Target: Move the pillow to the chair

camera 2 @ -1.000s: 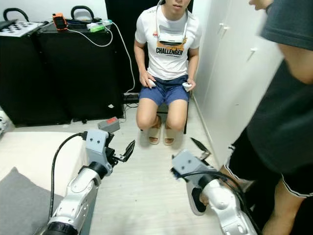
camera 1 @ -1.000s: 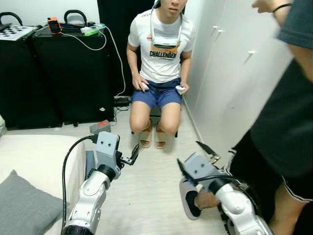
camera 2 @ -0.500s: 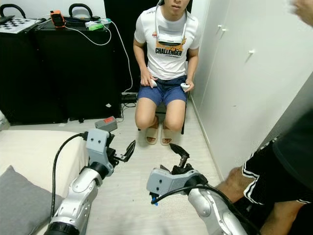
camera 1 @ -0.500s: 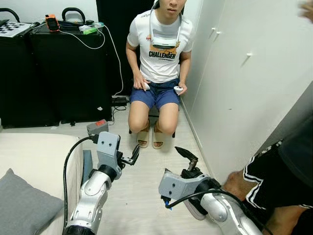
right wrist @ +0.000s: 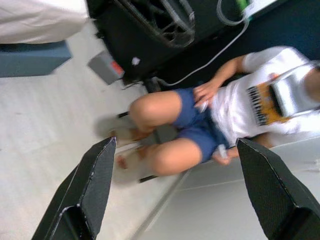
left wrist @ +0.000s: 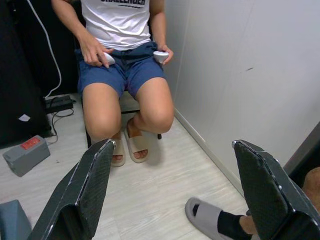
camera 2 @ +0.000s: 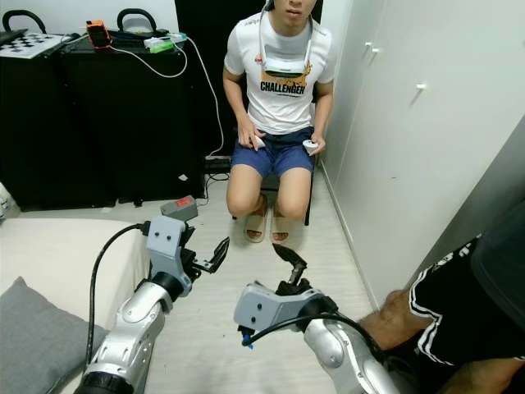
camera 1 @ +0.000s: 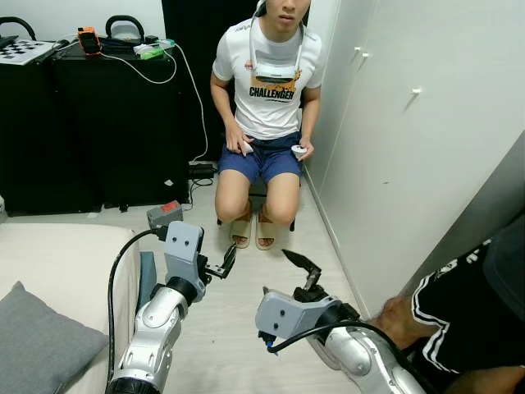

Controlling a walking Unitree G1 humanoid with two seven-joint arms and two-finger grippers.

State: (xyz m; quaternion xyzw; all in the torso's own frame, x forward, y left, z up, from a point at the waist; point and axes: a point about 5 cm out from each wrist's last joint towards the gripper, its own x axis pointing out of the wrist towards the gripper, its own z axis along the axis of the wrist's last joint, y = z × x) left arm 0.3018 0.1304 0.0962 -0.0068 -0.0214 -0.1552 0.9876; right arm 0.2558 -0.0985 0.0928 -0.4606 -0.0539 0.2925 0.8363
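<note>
Lighting: even, bright indoor light; soft shadows on floor (camera 1: 246, 312). No glare. Head views sharp, slight bending at edges. Right wrist view motion-blurred; left wrist view clear, near fingers (left wrist: 90, 190) soft. Black cabinet (camera 1: 107, 131) dark, detail lost.

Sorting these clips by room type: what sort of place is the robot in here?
Most likely a small bedroom in a home: a bed with a grey pillow, white wardrobe doors, and a pale wood-look floor where a person sits.

Left pincer (camera 1: 225, 264) raised, fingers apart, right pincer (camera 1: 302, 267) likewise
</note>
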